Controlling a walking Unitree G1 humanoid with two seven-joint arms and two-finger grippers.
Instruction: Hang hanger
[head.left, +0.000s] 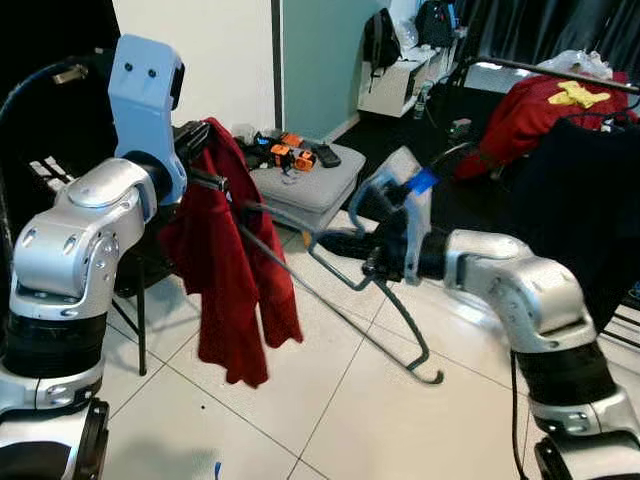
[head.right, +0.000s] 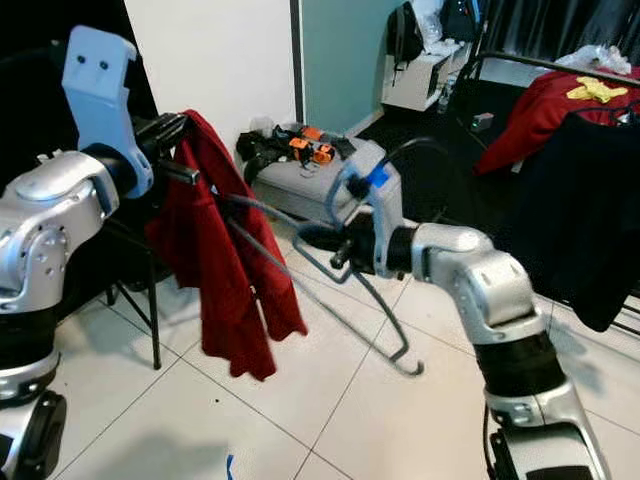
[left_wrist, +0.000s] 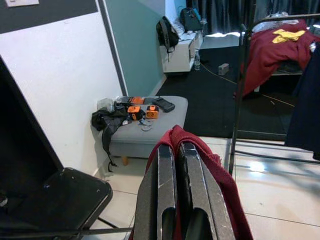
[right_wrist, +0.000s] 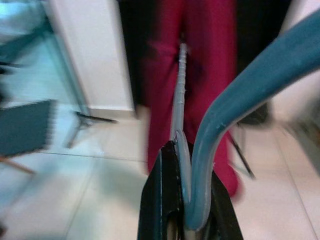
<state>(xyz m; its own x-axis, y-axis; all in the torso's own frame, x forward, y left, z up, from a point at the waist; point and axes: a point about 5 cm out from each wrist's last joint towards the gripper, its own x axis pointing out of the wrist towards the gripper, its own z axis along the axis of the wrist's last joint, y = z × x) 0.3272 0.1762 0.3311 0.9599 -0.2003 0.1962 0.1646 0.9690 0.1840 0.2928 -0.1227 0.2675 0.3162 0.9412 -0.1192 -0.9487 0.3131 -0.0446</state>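
Observation:
A red garment (head.left: 230, 270) hangs from my left gripper (head.left: 200, 142), which is raised at the left and shut on the cloth's top edge. In the left wrist view the black fingers (left_wrist: 165, 175) are pressed together with red cloth (left_wrist: 220, 190) bunched around them. A grey-blue hanger (head.left: 345, 305) runs from inside the garment out to the right. Its curved end (head.left: 425, 370) points down toward the floor. My right gripper (head.left: 372, 262) is shut on the hanger near its middle. The right wrist view shows the hanger (right_wrist: 215, 125) clamped between the fingers.
A clothes rack (head.right: 540, 65) stands at the right with a dark garment (head.left: 580, 200) on it and a red cloth behind it. A grey ottoman (head.left: 315, 185) with orange items sits behind, and a black folding chair (left_wrist: 55, 200) is at the left. White tile floor (head.left: 300, 420) lies below.

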